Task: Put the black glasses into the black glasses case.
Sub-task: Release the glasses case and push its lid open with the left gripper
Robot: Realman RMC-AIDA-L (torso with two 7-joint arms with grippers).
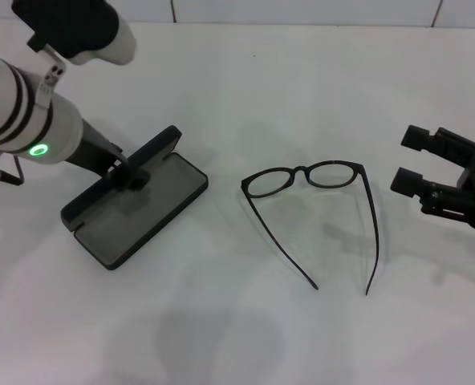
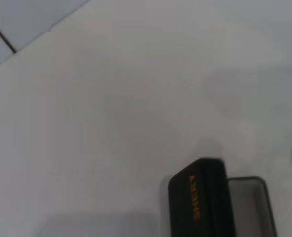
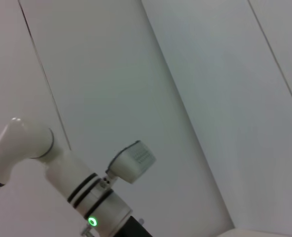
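The glasses lie on the white table in my head view, lenses away from me, both temple arms spread and pointing toward me. They sit well apart from the case, which is to their left, open, with its lid tipped up on the far side and its grey-lined tray bare. My left gripper is down at the lid, fingers touching its edge; I cannot tell from here whether it clamps the lid or only rests against it. My right gripper hovers to the right of the glasses, apart from them, fingers spread wide and holding nothing.

In the left wrist view I see one end of the case: the black lid with orange lettering, and beside it a corner of the grey tray with nothing in it.

The right wrist view shows only the left arm with its green light against the wall; no glasses, no case.
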